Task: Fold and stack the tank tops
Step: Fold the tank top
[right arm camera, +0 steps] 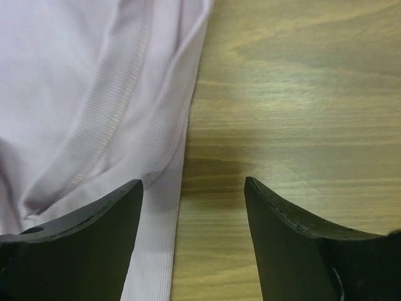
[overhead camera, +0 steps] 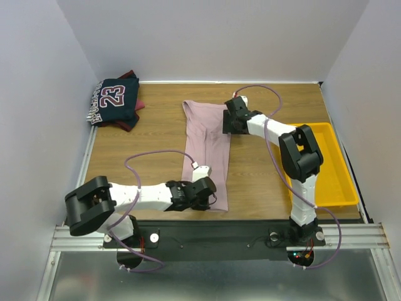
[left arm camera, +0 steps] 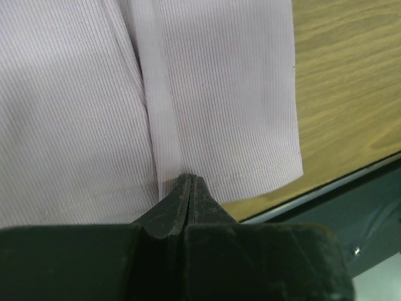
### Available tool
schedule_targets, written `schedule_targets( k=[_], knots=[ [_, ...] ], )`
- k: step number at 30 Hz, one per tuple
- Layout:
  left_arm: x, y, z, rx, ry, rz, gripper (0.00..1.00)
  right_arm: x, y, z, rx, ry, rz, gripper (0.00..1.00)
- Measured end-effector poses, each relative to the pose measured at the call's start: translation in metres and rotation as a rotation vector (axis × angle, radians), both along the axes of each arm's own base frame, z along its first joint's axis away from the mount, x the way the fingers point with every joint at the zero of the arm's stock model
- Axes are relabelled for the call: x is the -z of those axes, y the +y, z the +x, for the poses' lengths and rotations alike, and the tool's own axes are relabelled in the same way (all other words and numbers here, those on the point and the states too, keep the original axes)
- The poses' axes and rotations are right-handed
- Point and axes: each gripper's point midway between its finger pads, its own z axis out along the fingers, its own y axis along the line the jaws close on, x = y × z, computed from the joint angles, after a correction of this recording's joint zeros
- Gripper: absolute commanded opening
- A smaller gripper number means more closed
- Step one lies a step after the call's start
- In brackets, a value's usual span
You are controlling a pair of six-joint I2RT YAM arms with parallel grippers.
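Observation:
The dusty pink tank top point(overhead camera: 205, 144) lies flat and long in the middle of the table. My left gripper point(overhead camera: 208, 190) is at its near hem; in the left wrist view its jaws point(left arm camera: 190, 179) are pressed together right where a folded edge of the pink cloth point(left arm camera: 219, 94) meets the hem. My right gripper point(overhead camera: 230, 124) is open at the top's far right edge; in the right wrist view point(right arm camera: 193, 185) one finger is over the pink strap point(right arm camera: 62, 81) and the other over bare wood. The navy "23" top point(overhead camera: 116, 100) lies on the maroon top point(overhead camera: 133, 120) at the far left.
A yellow plastic tray point(overhead camera: 332, 169) stands at the right side of the table. The table's near edge point(left arm camera: 326, 188) runs close beside the left gripper. White walls close in the back and both sides.

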Motion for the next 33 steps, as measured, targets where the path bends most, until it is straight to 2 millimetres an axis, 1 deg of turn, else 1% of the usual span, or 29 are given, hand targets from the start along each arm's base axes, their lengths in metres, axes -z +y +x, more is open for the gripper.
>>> schedule_targets(
  k=[1,2,3,4,5,6,7,9,10,11,12,13,14,15,16,17,18,19,20,21,22,23,24,26,29,30,31,33],
  knots=[
    [-0.006,0.004,-0.001,-0.001,0.001,0.009,0.14,-0.007,0.000,0.001,0.001,-0.013,0.007,0.73],
    [-0.010,0.005,-0.001,-0.002,-0.001,0.010,0.17,-0.014,0.000,0.002,0.003,-0.024,0.013,0.74],
    [-0.021,0.005,0.001,-0.004,-0.011,-0.004,0.20,-0.020,0.000,0.004,0.005,-0.034,0.021,0.74],
    [-0.030,0.005,0.004,-0.010,-0.018,-0.015,0.25,-0.029,0.001,0.007,0.007,-0.052,0.031,0.74],
    [-0.041,0.004,0.008,-0.017,-0.030,-0.033,0.27,-0.037,0.003,0.010,0.007,-0.069,0.044,0.74],
    [-0.055,0.004,0.016,-0.034,-0.052,-0.057,0.28,-0.044,0.005,0.013,0.006,-0.082,0.055,0.74],
    [-0.069,0.004,0.024,-0.055,-0.074,-0.083,0.32,-0.051,0.005,0.016,0.008,-0.096,0.071,0.74],
    [-0.092,0.008,0.040,-0.104,-0.119,-0.119,0.35,-0.059,0.009,0.015,0.005,-0.106,0.101,0.73],
    [-0.104,0.013,0.050,-0.141,-0.145,-0.139,0.38,-0.062,0.011,0.013,0.003,-0.106,0.119,0.72],
    [-0.110,0.018,0.057,-0.169,-0.160,-0.148,0.43,-0.065,0.012,0.010,0.000,-0.107,0.134,0.72],
    [-0.117,0.029,0.066,-0.214,-0.180,-0.153,0.43,-0.065,0.011,0.002,0.000,-0.099,0.153,0.71],
    [-0.120,0.040,0.074,-0.256,-0.191,-0.160,0.46,-0.063,0.011,-0.005,0.000,-0.090,0.167,0.70],
    [-0.121,0.050,0.079,-0.295,-0.199,-0.165,0.47,-0.063,0.009,-0.017,0.001,-0.075,0.180,0.70],
    [-0.119,0.063,0.083,-0.335,-0.202,-0.167,0.48,-0.062,0.006,-0.029,0.002,-0.058,0.190,0.70],
    [-0.116,0.074,0.085,-0.372,-0.201,-0.164,0.52,-0.060,0.004,-0.041,0.006,-0.040,0.202,0.70],
    [-0.110,0.089,0.087,-0.411,-0.196,-0.151,0.56,-0.059,0.003,-0.055,0.004,-0.030,0.210,0.70],
    [-0.103,0.099,0.086,-0.440,-0.186,-0.138,0.59,-0.056,0.002,-0.068,0.002,-0.019,0.220,0.70],
    [-0.094,0.112,0.084,-0.474,-0.172,-0.114,0.59,-0.055,0.005,-0.087,-0.012,-0.003,0.230,0.70],
    [-0.087,0.118,0.081,-0.493,-0.154,-0.101,0.61,-0.050,0.006,-0.108,-0.026,0.022,0.236,0.69],
    [-0.082,0.121,0.079,-0.501,-0.143,-0.092,0.61,-0.051,0.011,-0.123,-0.047,0.029,0.250,0.69],
    [-0.074,0.124,0.074,-0.507,-0.119,-0.078,0.61,-0.049,0.015,-0.145,-0.071,0.048,0.278,0.69],
    [-0.065,0.127,0.070,-0.514,-0.093,-0.066,0.61,-0.047,0.017,-0.159,-0.083,0.065,0.295,0.69],
    [-0.060,0.128,0.066,-0.514,-0.078,-0.058,0.61,-0.043,0.020,-0.184,-0.109,0.091,0.325,0.69],
    [-0.044,0.129,0.057,-0.512,-0.025,-0.043,0.61,-0.035,0.017,-0.218,-0.118,0.138,0.365,0.69],
    [-0.024,0.131,0.045,-0.502,0.047,-0.010,0.60,-0.021,0.015,-0.258,-0.122,0.217,0.415,0.69],
    [-0.018,0.132,0.040,-0.496,0.073,0.002,0.60,-0.017,0.015,-0.267,-0.126,0.236,0.421,0.69],
    [-0.014,0.131,0.036,-0.487,0.091,0.005,0.60,-0.009,0.016,-0.283,-0.132,0.275,0.434,0.69],
    [-0.007,0.130,0.029,-0.471,0.124,0.004,0.60,0.002,0.017,-0.306,-0.143,0.342,0.449,0.69]
  ],
)
